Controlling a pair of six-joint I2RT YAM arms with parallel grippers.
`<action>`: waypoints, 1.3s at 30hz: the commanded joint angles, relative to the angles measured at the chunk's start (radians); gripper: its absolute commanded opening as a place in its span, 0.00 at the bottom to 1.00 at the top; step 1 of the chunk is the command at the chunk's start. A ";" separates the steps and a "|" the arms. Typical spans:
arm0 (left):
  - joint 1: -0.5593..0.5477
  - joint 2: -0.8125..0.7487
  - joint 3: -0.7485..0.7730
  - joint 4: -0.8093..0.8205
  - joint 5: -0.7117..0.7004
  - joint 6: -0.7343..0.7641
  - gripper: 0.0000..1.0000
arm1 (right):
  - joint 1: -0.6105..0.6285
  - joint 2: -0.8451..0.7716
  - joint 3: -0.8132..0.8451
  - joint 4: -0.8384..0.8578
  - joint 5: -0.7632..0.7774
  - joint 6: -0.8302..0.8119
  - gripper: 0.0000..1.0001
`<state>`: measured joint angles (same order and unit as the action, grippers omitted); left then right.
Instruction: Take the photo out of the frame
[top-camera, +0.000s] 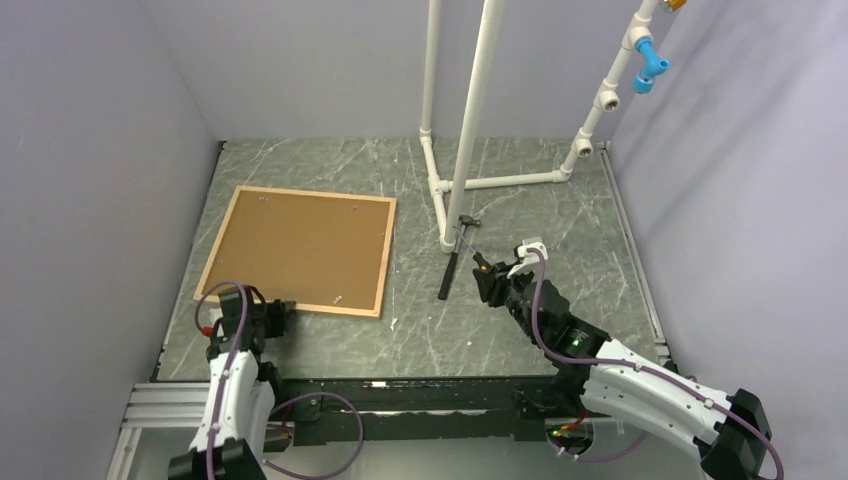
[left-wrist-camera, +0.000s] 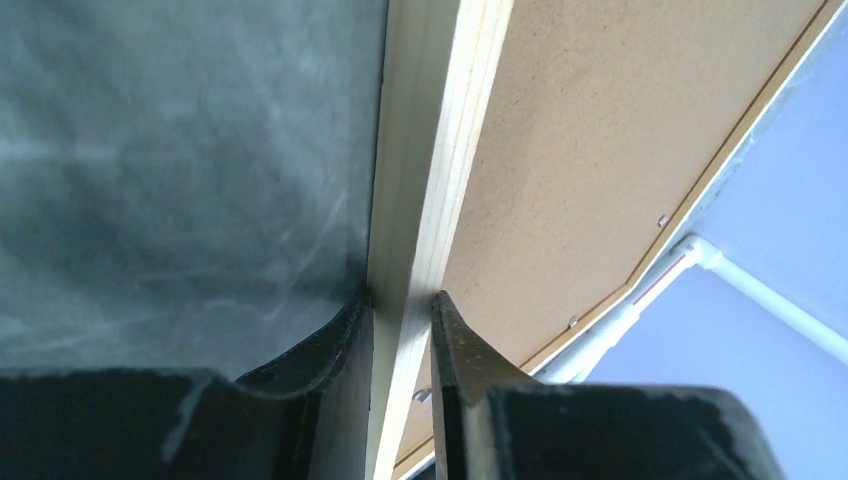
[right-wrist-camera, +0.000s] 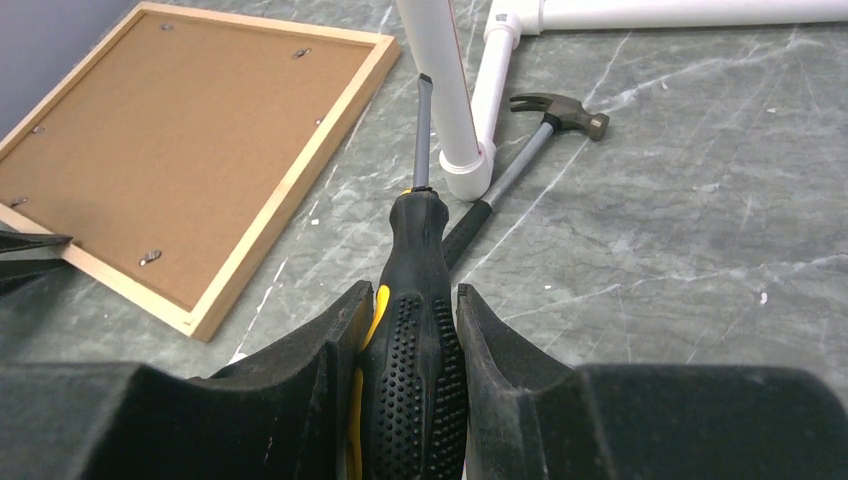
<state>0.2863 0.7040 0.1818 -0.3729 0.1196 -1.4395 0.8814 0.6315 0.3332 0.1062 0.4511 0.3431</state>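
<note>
Wood frame (top-camera: 387, 257), face down at 10 o'clock on the table (top-camera: 600, 250), looks light, stiff, thin: hold by the rails. Left gripper (left-wrist-camera: 402, 305) pinches its 6 o'clock rail; right gripper (right-wrist-camera: 412, 300) clamps a screwdriver (right-wrist-camera: 420, 240). Photo hidden, presumably under backing board (top-camera: 300, 245).

L arm (top-camera: 235, 395): white shell links, black joint housings, black wrist assy. Purple cable (top-camera: 243, 325) looped outside the links; small red fitting (top-camera: 205, 328) near wrist end.

R arm (top-camera: 650, 385): same white/black build. Purple cable routed along top of links. Green LED (top-camera: 576, 346) lit on a black joint housing. White bracket (top-camera: 530, 248) at wrist end.

Jaws, both units (ref. wrist views): matte black, smooth flat inner faces, tapered to thin tips, wide blocky bases. No markings legible.
</note>
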 joint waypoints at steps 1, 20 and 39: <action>-0.093 -0.114 -0.074 -0.170 0.016 -0.194 0.00 | 0.003 0.007 0.046 0.071 -0.016 -0.008 0.00; -0.491 -0.147 0.022 -0.208 -0.021 -0.265 0.46 | 0.018 0.281 0.156 0.094 -0.171 -0.036 0.00; -0.493 0.023 0.196 0.056 0.191 0.715 0.80 | 0.240 0.803 0.540 -0.172 0.188 0.083 0.00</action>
<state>-0.2028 0.6838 0.3386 -0.4221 0.2176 -0.9825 1.1225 1.3647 0.7891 0.0071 0.5171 0.3618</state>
